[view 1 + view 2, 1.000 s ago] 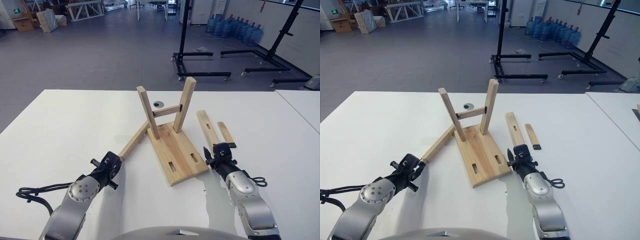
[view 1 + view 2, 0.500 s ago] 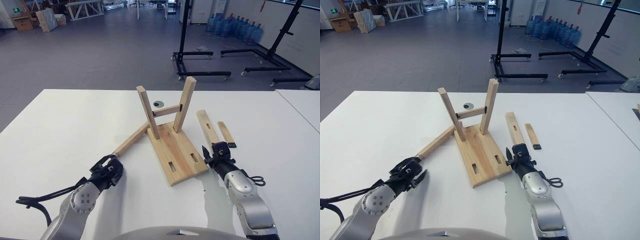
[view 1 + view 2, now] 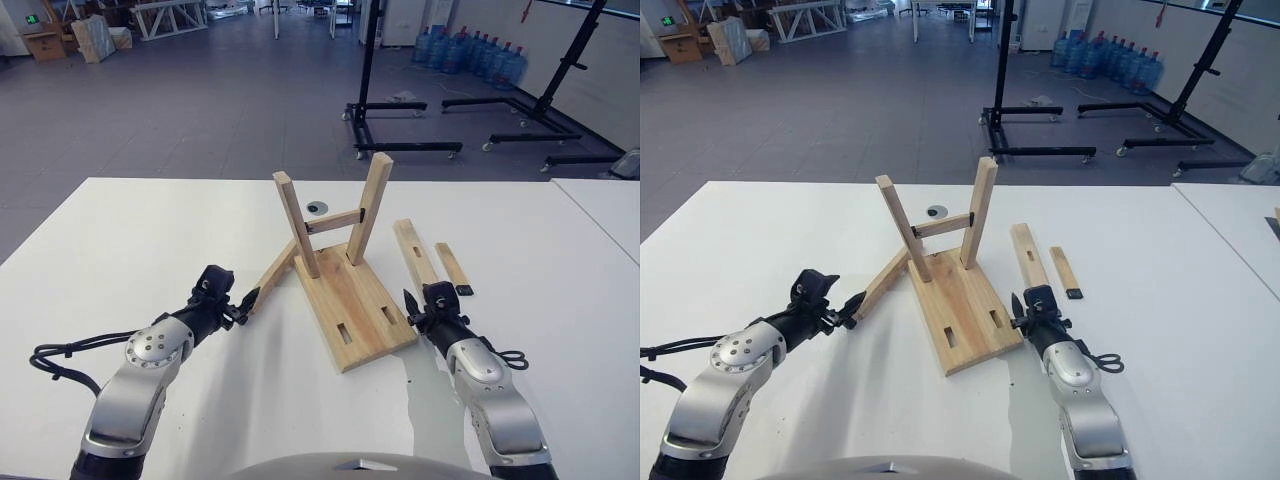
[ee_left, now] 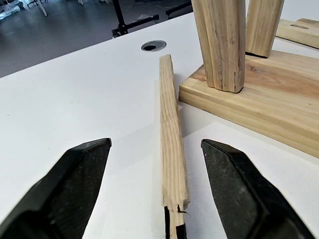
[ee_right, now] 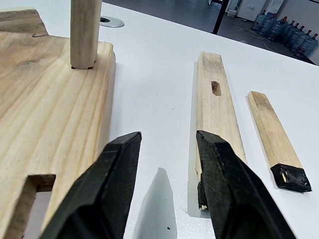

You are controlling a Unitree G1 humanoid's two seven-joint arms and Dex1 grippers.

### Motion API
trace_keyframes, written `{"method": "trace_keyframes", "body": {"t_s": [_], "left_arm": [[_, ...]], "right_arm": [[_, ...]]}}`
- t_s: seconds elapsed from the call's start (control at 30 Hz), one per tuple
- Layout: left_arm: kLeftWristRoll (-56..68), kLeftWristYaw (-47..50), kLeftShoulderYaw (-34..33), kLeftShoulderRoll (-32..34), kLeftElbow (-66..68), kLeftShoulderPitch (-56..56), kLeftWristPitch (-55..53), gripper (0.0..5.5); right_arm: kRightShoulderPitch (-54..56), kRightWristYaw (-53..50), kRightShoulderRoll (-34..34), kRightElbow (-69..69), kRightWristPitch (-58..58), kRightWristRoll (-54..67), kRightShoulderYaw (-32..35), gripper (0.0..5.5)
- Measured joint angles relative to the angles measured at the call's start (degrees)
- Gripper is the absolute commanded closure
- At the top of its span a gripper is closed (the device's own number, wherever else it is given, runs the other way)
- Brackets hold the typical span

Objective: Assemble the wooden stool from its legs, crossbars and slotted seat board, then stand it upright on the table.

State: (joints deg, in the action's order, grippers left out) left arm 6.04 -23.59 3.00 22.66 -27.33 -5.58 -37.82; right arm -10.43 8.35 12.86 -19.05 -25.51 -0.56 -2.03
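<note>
The slotted seat board (image 3: 355,300) lies flat on the white table. Two legs (image 3: 297,225) (image 3: 368,210) stand in its far end, joined by a crossbar (image 3: 334,221). A loose leg (image 4: 169,114) lies slanted on the table left of the board. My left gripper (image 3: 238,300) is open at that leg's near end, one finger on each side. Right of the board lie another loose leg (image 5: 214,104) and a short crossbar (image 5: 271,129). My right gripper (image 5: 168,134) is open low over the table between the board's edge and that leg's near end, holding nothing.
A round hole (image 3: 317,208) sits in the table behind the stool. A black cable (image 3: 60,355) trails by my left arm. A second table (image 3: 610,210) stands to the right. Black wheeled racks (image 3: 400,130) stand on the floor beyond the table's far edge.
My left arm has swung forward and turned, bringing its open gripper around the near end of the left loose leg. My right gripper has crept slightly forward.
</note>
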Motion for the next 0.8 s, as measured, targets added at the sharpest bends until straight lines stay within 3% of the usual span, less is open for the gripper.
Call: {"method": "trace_keyframes", "body": {"t_s": [0.23,0.53,0.67,0.8], "left_arm": [[-1.89,0.18,3.65,-0.78,7.61,0.18,1.7,3.09],[-7.46,2.05,6.29,1.17,7.57,-1.73,7.92,4.48],[-13.05,3.83,8.54,3.42,7.64,-3.31,12.15,4.49],[-28.31,11.41,12.02,8.98,9.87,-6.12,17.91,4.5]], "right_arm": [[0.34,0.06,0.05,0.05,-0.03,0.01,0.0,3.45],[0.32,0.09,0.13,0.02,-0.43,0.01,0.01,3.45],[0.22,0.08,0.14,-0.24,-0.63,0.02,0.07,3.45],[-1.3,0.1,0.09,-1.72,-0.71,0.08,0.05,3.45]]}}
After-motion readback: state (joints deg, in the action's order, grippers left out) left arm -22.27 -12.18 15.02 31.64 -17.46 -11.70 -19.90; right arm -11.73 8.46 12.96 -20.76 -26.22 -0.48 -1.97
